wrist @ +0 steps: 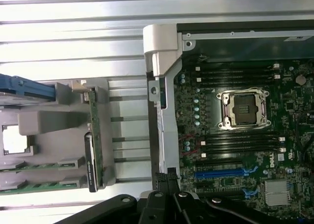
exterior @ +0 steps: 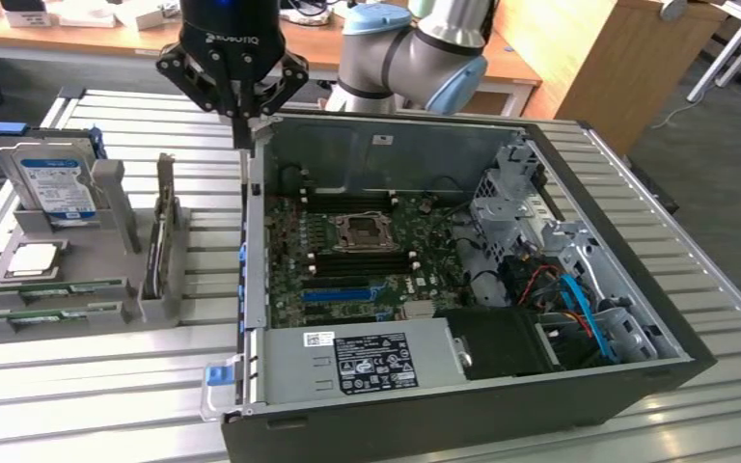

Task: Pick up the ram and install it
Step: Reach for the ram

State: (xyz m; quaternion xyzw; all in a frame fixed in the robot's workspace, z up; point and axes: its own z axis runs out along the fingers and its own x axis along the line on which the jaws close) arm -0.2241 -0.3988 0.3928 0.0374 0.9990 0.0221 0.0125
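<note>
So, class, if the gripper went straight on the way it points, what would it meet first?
Probably the upper rim of the computer case's side wall, directly below the gripper. The wrist view agrees, though depth is unclear; it might slip just inside onto the motherboard.

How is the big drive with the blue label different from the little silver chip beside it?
The drive stands upright in the grey holder; the silver chip lies flat. The drive is bigger, with a blue-and-white label; the silver chip is smaller and plain. Both sit in that holder.
</note>
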